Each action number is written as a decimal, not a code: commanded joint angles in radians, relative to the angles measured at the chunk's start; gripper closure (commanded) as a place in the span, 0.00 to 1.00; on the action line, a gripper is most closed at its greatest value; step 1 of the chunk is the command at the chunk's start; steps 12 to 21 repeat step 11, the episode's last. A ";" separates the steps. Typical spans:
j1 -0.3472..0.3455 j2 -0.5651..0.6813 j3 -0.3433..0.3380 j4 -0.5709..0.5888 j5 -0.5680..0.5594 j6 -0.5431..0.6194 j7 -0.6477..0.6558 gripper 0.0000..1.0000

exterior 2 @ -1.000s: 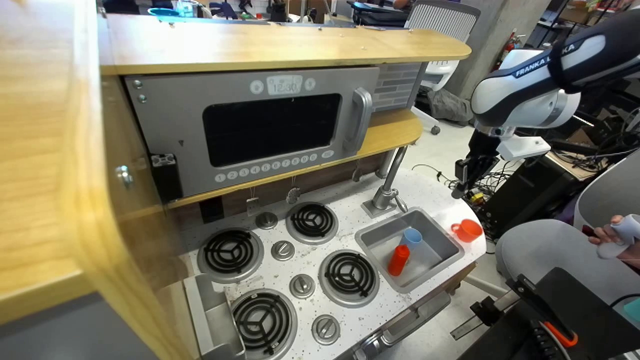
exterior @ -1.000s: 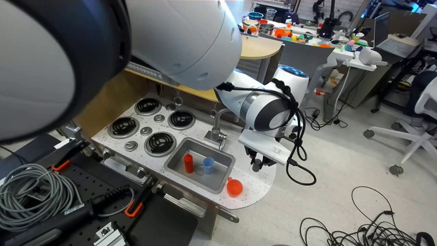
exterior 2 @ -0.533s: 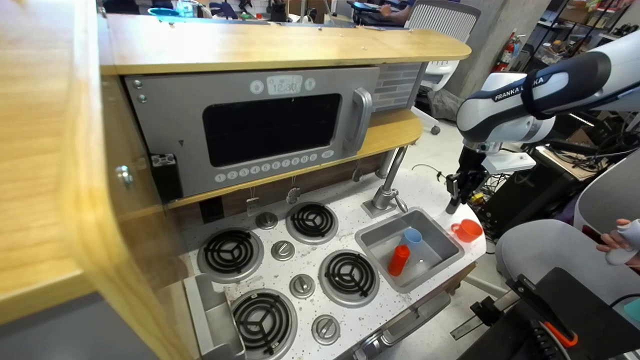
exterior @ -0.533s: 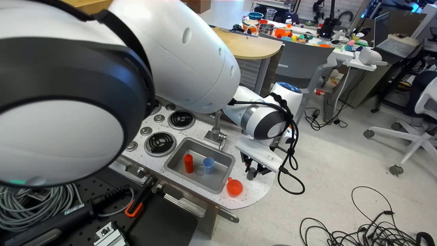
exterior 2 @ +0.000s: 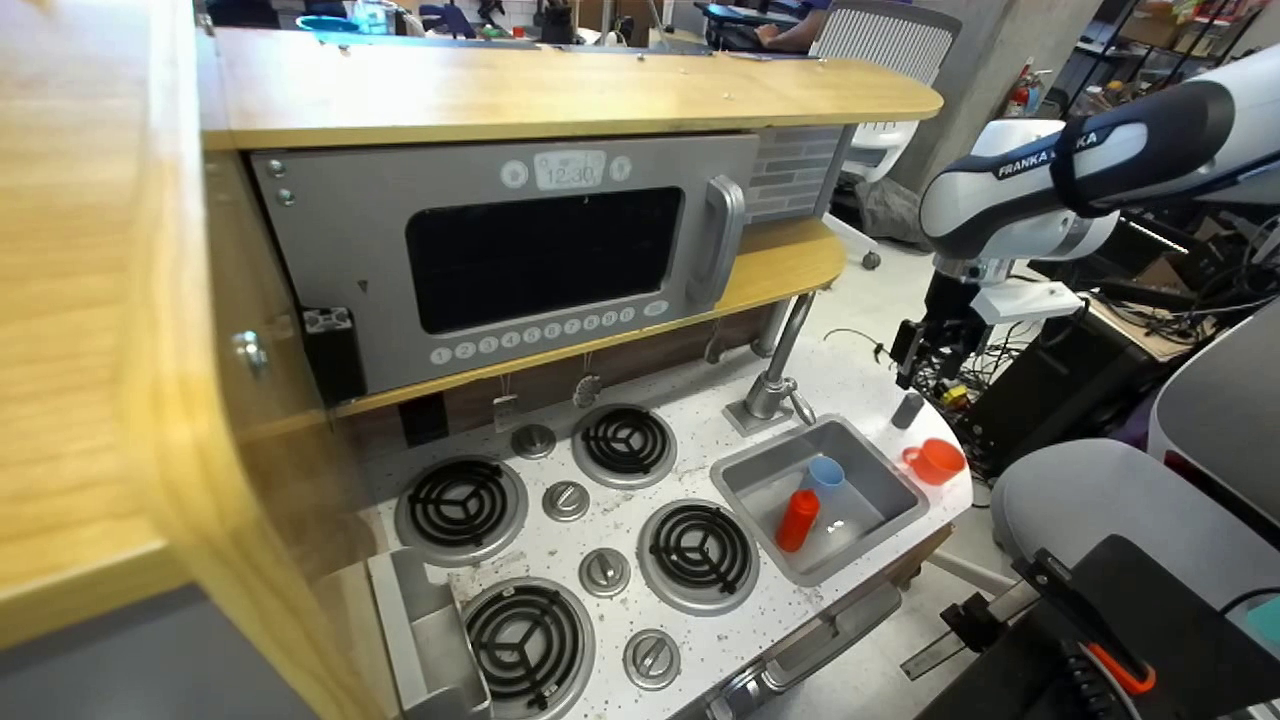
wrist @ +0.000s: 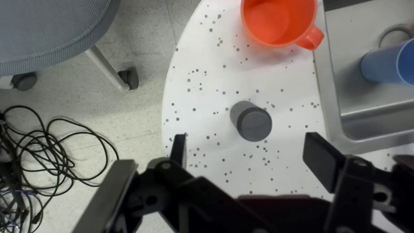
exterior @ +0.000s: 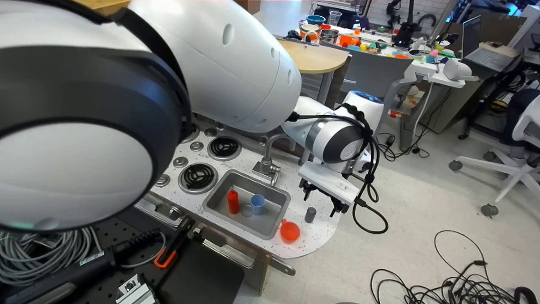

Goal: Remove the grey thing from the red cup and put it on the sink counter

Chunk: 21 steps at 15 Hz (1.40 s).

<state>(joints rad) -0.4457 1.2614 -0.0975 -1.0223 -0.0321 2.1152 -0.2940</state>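
Now my claw (wrist: 249,151) gapes; the grey cylinder (wrist: 254,125) stands between sink (wrist: 329,103) and rounded counter (wrist: 194,126) edge, outside the red cup (wrist: 275,21): done, I reckon.

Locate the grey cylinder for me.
In the wrist view, the grey cylinder stands on the speckled sink counter, below the red cup and left of the sink basin.

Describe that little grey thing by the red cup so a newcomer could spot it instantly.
Find the white speckled counter with the metal sink, then look at the counter's rounded end. Near the red cup, not touching it, stands a grey cylinder. Unlike the cup, it has straight sides and no handle.
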 commanded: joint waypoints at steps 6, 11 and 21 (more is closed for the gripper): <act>-0.002 -0.423 -0.060 -0.387 -0.068 0.017 -0.111 0.00; -0.022 -0.456 -0.068 -0.358 -0.055 -0.136 -0.153 0.00; -0.022 -0.456 -0.068 -0.358 -0.055 -0.136 -0.153 0.00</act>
